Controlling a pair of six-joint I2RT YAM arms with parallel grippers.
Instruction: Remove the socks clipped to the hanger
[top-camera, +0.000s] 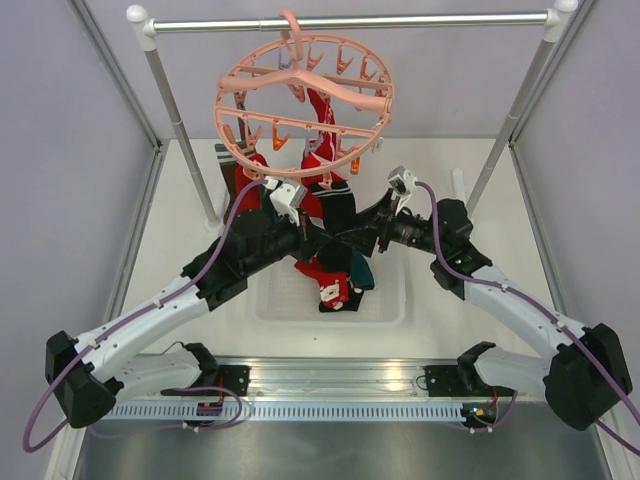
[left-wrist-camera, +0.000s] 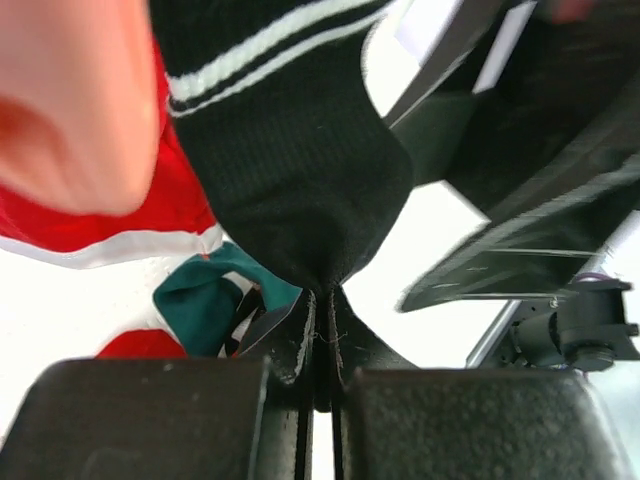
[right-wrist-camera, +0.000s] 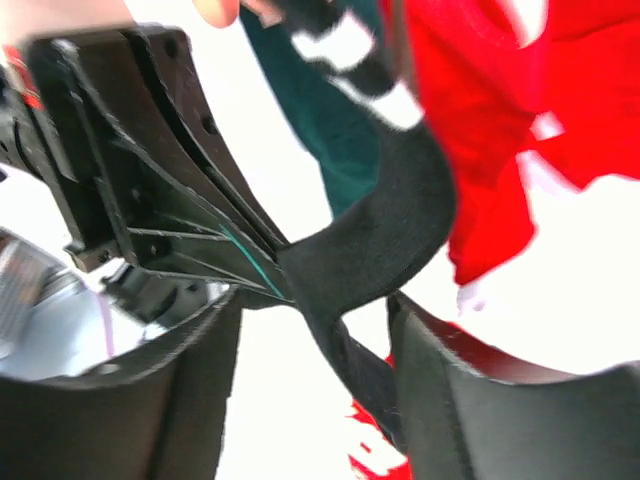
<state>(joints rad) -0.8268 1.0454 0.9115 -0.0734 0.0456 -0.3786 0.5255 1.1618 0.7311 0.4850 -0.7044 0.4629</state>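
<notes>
Overhead, the hanger (top-camera: 300, 72) hung by its one hook from the grey rail (top-camera: 420, 20) left of its middle, above the far half of the table (top-camera: 440, 320). Nothing written could be read anywhere: the white marks on the red fabric were only blurred blotches. Two arms reached in from the table's near edge and met under the hanger's ring. Among the socks hanging from the clips, two red socks (top-camera: 318, 165) and one black sock (top-camera: 337, 205) could be counted; whatever hung behind the arms could not be told apart. The black sock carried two white stripes near its upper end. The left gripper (left-wrist-camera: 320, 335) was closed tight on the side edge of that black sock, partway down, the cloth pinched to a point between its two fingers. The right gripper (right-wrist-camera: 315, 320) stood with its two fingers well apart, a narrow fold of the same black sock running through the gap unpinched, so it had hold of nothing. One clip (left-wrist-camera: 70, 100) filled the upper left corner of the left wrist view as a pink blur. A shallow white tray (top-camera: 270, 305) sat in the middle of the table, toward its near edge, and held one red sock with white marks (top-camera: 335, 288) and one teal sock (top-camera: 362, 272), lying against each other in the middle of the tray, reaching toward its near side
</notes>
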